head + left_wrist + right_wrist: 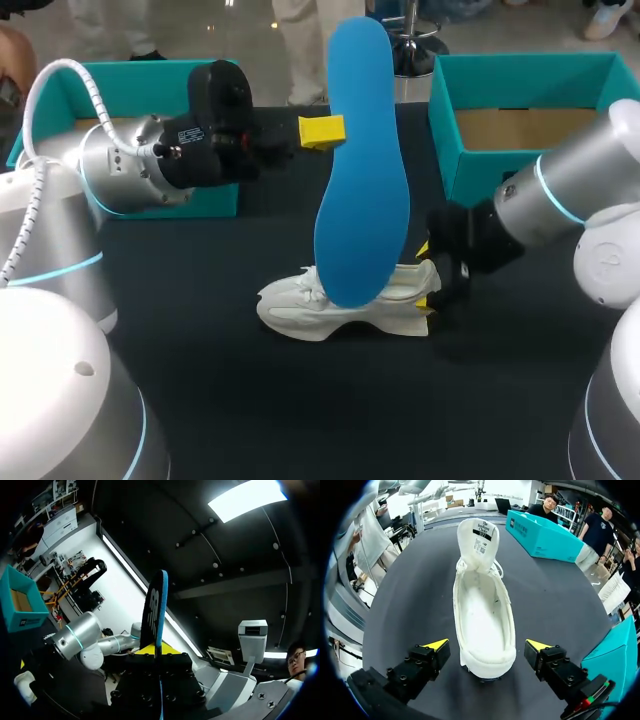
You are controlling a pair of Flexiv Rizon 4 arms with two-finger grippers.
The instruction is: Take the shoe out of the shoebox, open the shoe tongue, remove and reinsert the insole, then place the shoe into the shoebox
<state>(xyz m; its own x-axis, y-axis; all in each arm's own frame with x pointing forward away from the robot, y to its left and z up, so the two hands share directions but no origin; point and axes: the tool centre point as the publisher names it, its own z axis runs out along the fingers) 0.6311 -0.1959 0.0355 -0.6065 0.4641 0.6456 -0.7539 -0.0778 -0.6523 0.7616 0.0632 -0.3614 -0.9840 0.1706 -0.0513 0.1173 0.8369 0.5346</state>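
The left gripper [335, 131] is closed on a long blue foam insole [362, 170], which is pinched flat between the two fingers and held upright above the black table [200, 330]. One yellow fingertip [321, 131] is seen against the insole's near face; the other is hidden behind it. In the left wrist view the insole [154, 607] is seen edge-on, rising straight out from between the fingers of the left gripper [159, 652].

A white lace-up shoe [340, 300] is stood on its sole on the table, below the left fingers. Its heel lies between the fingers of the right gripper [428, 280]. In the right wrist view those fingers [436, 644] are spread wide, one on each side of the heel, and a gap of table is seen on each side, so nothing is gripped by the right gripper [488, 645]. The shoe [482, 610] points away from these fingers, its inside is laid bare, and its tongue [478, 537] is raised at the far end of the opening.

A teal cardboard box with a brown inside [520, 100] is set just beside the right fingers. A second teal box [540, 532] lies well ahead of them, past the toe and to one side.
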